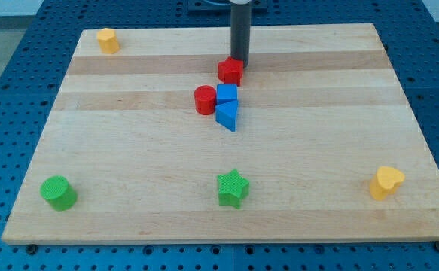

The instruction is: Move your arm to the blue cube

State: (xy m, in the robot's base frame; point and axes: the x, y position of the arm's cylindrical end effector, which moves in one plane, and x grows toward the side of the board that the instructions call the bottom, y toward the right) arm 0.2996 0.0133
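- My tip, end of a smooth dark rod with no pincer to report, touches the red faceted plastic block.
- Blue plastic cube sits just below it on the pale wooden board, between a red cylinder and a blue wedge.

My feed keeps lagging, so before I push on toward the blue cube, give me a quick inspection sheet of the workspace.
Surface: wooden board, lying flat.
Job's things: blue cube at centre, touching the red cylinder on its left and the blue wedge below it.
Clutter: red block above the cube; yellow block top left; green cylinder bottom left; green star bottom centre; yellow heart bottom right.
Grippers: no jaws; my tip is against the red block, short of the cube.
Cables: nothing seen.
Surroundings: blue perforated table.
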